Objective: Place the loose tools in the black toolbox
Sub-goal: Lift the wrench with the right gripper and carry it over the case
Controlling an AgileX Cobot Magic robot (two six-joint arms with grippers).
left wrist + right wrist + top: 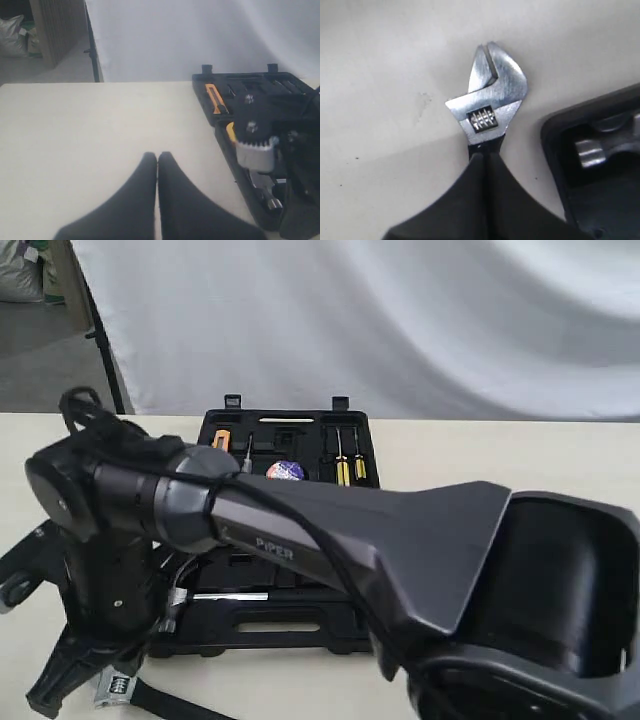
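The adjustable wrench (490,102) shows its silver head just past my right gripper (485,156), which is shut above its black handle beside a corner of the black toolbox (560,145). In the exterior view the right arm reaches across to the front left, and the wrench head (113,688) sits low by the table's front edge. The toolbox (290,630) lies open mid-table; the bluish tape roll (285,471) and the hammer's steel shaft (232,596) lie in it. My left gripper (157,159) is shut and empty over bare table, left of the toolbox (220,117).
An orange utility knife (221,439) and two yellow-handled screwdrivers (350,468) sit in the toolbox's far half. A yellow tape measure (230,131) peeks out behind the right arm's wrist (255,150). A white curtain (350,320) hangs behind the table.
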